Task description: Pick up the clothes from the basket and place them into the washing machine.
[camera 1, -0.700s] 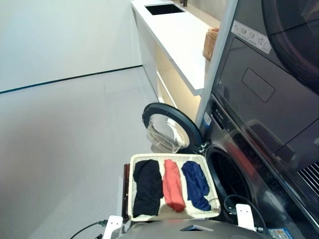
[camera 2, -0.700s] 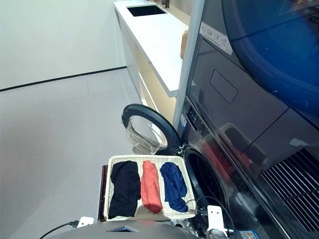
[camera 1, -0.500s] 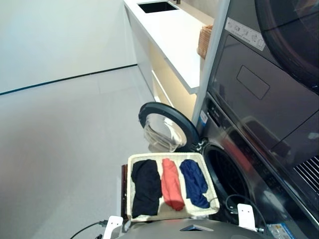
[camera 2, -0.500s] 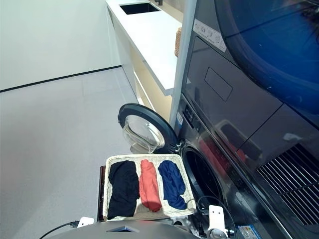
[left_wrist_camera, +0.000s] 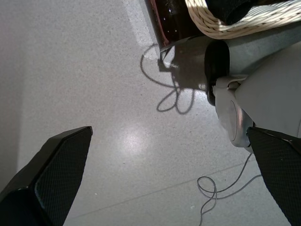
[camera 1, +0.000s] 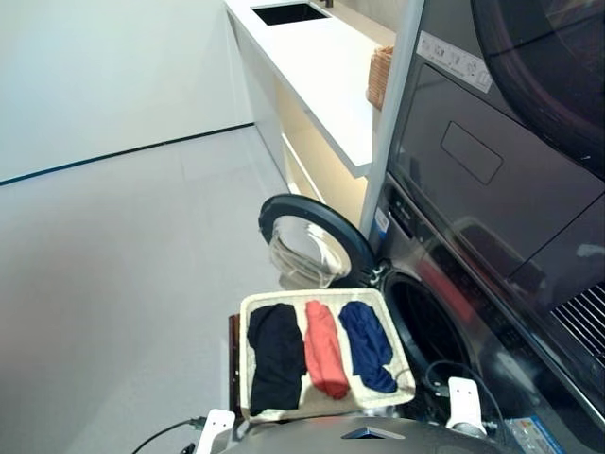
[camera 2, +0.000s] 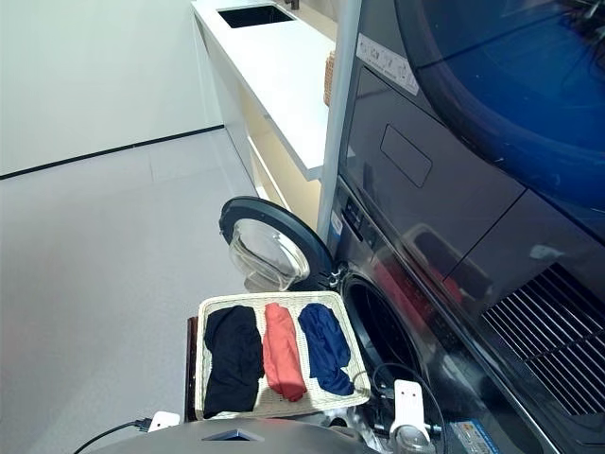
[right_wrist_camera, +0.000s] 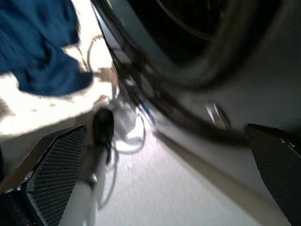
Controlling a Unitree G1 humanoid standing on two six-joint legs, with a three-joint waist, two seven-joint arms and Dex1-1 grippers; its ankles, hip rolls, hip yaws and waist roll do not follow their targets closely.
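The right gripper's fingers are spread wide, empty. Beyond them lie the navy garment and the washing machine's dark porthole rim.

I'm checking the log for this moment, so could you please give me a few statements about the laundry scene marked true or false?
1. All three garments lie in the basket. True.
2. The red-orange garment lies between the black garment and the navy garment. True.
3. The washing machine door is closed. False: it stands open.
4. The left tool holds the black garment. False: it is open and empty, over the floor.
5. The right tool is open. True.
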